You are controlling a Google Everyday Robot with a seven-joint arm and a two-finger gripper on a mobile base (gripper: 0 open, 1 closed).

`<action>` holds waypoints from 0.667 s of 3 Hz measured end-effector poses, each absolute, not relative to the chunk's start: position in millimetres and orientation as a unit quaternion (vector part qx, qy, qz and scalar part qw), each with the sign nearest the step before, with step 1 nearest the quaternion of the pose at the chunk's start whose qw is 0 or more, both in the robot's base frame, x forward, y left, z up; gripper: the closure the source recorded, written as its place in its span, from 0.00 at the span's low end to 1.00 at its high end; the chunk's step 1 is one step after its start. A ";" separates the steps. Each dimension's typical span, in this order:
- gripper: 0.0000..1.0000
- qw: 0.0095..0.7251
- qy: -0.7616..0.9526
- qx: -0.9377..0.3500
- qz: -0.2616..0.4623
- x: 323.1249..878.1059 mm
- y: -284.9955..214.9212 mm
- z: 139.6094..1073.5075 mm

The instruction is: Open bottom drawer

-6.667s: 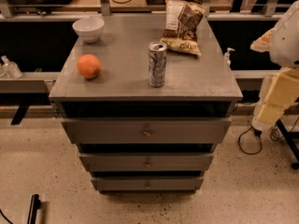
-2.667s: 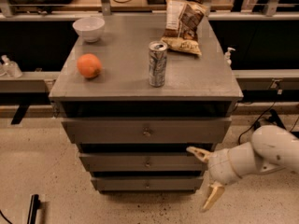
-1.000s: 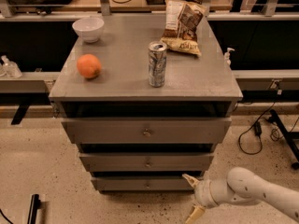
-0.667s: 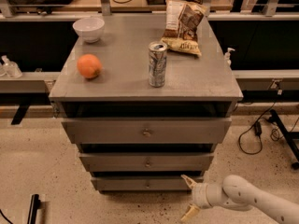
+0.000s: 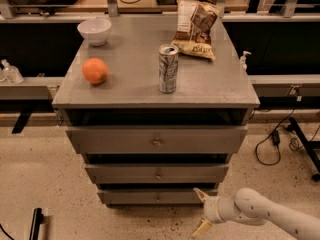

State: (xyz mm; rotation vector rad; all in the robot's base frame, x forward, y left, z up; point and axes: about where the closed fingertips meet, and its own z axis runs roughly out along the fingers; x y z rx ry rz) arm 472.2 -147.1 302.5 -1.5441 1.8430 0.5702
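Observation:
The bottom drawer (image 5: 150, 197) is the lowest and narrowest grey front of the cabinet, pushed in, with a small round knob (image 5: 158, 198) at its centre. My gripper (image 5: 201, 212) hangs low over the floor at the drawer's right end, on a white arm that comes in from the lower right. Its two cream fingers stand spread apart, open, with nothing between them. The upper fingertip (image 5: 198, 192) is close to the drawer's right corner; the lower one (image 5: 202, 228) points down at the floor. The gripper is right of the knob and apart from it.
Above are the middle drawer (image 5: 157, 173) and the top drawer (image 5: 156, 140). On the cabinet top (image 5: 130, 79) stand an orange (image 5: 95, 70), a soda can (image 5: 168, 68), a chip bag (image 5: 196, 28) and a white bowl (image 5: 94, 31). Cables (image 5: 272, 139) trail on the floor at right.
The arm came down from the right side to floor level and slid left. Over the last second the gripper crept further left toward the bottom drawer's right end.

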 end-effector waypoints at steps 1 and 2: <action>0.00 0.322 0.706 -0.592 0.217 478.4 -152.9 274.2; 0.00 0.320 0.704 -0.600 0.205 488.9 -161.6 254.3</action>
